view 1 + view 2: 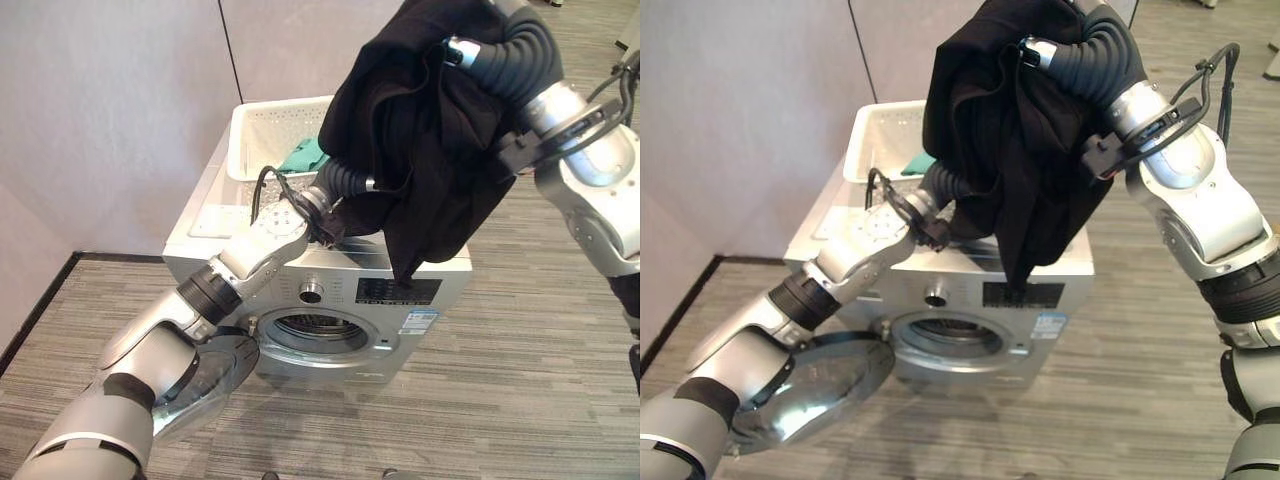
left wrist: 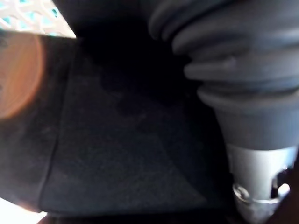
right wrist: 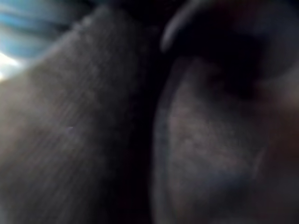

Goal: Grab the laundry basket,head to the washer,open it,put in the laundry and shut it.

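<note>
A black garment (image 1: 420,130) hangs in the air over the right half of the silver washer (image 1: 330,275). My right hand (image 1: 505,50) reaches up and in from the right and is buried in the top of the cloth. My left hand (image 1: 348,180) reaches up from the lower left and disappears under the garment's left side. Dark fabric (image 2: 117,154) lies right against the left wrist camera, and the right wrist view shows the same cloth (image 3: 84,140) pressed close. The white laundry basket (image 1: 262,140) stands on top of the washer, with a green cloth (image 1: 305,157) inside it.
The washer's round door (image 1: 205,385) is swung open to the left, below my left arm, and the drum opening (image 1: 320,328) is exposed. Grey wall panels (image 1: 120,100) stand behind the washer. Striped carpet (image 1: 520,380) stretches in front and to the right.
</note>
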Available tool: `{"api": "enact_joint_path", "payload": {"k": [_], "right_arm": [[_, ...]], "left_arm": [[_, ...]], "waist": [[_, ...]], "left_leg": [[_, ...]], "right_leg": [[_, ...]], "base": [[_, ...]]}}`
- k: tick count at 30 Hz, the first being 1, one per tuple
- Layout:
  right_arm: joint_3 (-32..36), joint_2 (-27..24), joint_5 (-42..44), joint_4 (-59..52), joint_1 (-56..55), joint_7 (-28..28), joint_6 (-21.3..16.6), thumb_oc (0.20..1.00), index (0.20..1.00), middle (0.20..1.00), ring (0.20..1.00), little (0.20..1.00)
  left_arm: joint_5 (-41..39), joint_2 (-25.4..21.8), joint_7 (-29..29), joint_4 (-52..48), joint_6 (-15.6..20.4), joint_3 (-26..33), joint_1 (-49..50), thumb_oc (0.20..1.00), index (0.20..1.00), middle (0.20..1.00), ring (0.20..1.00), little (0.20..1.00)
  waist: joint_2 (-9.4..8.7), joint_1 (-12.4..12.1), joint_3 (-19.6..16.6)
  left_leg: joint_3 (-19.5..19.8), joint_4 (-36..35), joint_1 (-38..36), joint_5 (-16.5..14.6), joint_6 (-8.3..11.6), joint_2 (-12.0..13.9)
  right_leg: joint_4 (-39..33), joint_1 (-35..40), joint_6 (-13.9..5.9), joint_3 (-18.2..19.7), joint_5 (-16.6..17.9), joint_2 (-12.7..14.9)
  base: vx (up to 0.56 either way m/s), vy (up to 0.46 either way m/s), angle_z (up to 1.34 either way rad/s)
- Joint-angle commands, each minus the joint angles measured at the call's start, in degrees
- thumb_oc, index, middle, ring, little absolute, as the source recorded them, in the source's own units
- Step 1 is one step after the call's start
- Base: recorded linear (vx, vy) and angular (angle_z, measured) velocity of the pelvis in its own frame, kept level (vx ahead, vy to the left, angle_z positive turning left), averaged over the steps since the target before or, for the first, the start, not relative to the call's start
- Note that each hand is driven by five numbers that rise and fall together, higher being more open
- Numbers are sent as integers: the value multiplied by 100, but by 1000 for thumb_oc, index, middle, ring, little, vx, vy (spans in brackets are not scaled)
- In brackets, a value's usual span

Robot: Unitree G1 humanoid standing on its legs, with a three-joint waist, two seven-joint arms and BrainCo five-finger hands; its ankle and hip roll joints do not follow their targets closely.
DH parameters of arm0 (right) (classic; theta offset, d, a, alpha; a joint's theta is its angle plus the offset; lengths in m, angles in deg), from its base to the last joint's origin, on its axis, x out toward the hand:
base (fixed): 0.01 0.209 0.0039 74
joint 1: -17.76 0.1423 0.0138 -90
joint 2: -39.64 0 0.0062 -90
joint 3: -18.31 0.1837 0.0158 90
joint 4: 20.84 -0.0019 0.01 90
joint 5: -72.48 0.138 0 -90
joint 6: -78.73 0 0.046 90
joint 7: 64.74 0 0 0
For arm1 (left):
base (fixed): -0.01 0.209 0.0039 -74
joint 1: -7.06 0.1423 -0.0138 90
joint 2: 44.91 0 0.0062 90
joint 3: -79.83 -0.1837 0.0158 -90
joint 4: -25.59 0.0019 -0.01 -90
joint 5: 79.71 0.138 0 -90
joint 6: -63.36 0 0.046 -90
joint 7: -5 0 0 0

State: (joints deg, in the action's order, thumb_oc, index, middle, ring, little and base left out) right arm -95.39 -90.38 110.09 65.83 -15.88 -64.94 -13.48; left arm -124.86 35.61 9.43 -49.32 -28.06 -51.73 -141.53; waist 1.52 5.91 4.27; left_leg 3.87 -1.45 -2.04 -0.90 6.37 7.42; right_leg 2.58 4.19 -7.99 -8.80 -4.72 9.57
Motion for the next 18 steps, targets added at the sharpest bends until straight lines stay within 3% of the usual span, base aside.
{"api": "enact_joint_path", "payload": {"k": [1,5,6,7,8,10,13,18], "right_arm": [[284,114,205,-6,387,-294,-296,200,200,200,200,200],[293,246,158,4,408,-332,-291,200,200,200,200,200],[288,280,159,4,424,-339,-290,200,200,200,200,200],[271,304,157,18,459,-352,-288,200,200,200,200,200],[289,330,161,10,462,-353,-299,200,200,200,200,200],[302,355,155,-6,459,-360,-298,200,200,200,200,200],[283,397,170,-10,448,-347,-296,200,200,200,200,200],[389,421,188,8,360,-344,-319,200,200,200,200,200]], "left_arm": [[-190,176,139,486,454,127,-864,1000,1000,1000,1000,1000],[-268,350,179,591,467,137,-933,1000,1000,1000,1000,1000],[-332,402,175,653,456,131,-973,598,598,598,598,598],[-369,435,166,703,450,114,-1023,598,598,598,598,598],[-362,444,150,730,457,114,-1066,445,445,445,445,445],[-319,435,176,732,480,114,-1122,244,244,244,244,244],[-273,418,169,767,488,84,-1203,200,200,200,200,200],[-148,382,185,688,553,83,-1319,200,200,200,200,200]], "waist": [[-73,-45,-342],[-72,-40,-352],[-73,-32,-349],[-73,-26,-350],[-73,-18,-353],[-79,-16,-361],[-81,-20,-367],[-76,-31,-375]], "left_leg": [[-251,-338,-81,52,31,392],[-249,-350,-100,40,33,399],[-253,-349,-101,40,33,402],[-261,-352,-106,37,32,405],[-271,-355,-111,31,31,404],[-288,-355,-118,23,30,403],[-301,-355,-123,17,28,408],[-324,-355,-147,-5,25,407]], "right_leg": [[448,-250,29,82,-231,-66],[465,-250,21,70,-237,-63],[474,-252,18,72,-235,-61],[477,-254,12,73,-232,-61],[478,-260,3,78,-230,-61],[480,-265,-3,76,-229,-56],[479,-273,-7,81,-226,-51],[461,-260,-18,76,-216,-39]], "base": [[0,0,0],[0,0,0],[0,0,0],[0,0,0],[0,0,0],[0,0,0],[0,0,0],[0,0,0]]}}
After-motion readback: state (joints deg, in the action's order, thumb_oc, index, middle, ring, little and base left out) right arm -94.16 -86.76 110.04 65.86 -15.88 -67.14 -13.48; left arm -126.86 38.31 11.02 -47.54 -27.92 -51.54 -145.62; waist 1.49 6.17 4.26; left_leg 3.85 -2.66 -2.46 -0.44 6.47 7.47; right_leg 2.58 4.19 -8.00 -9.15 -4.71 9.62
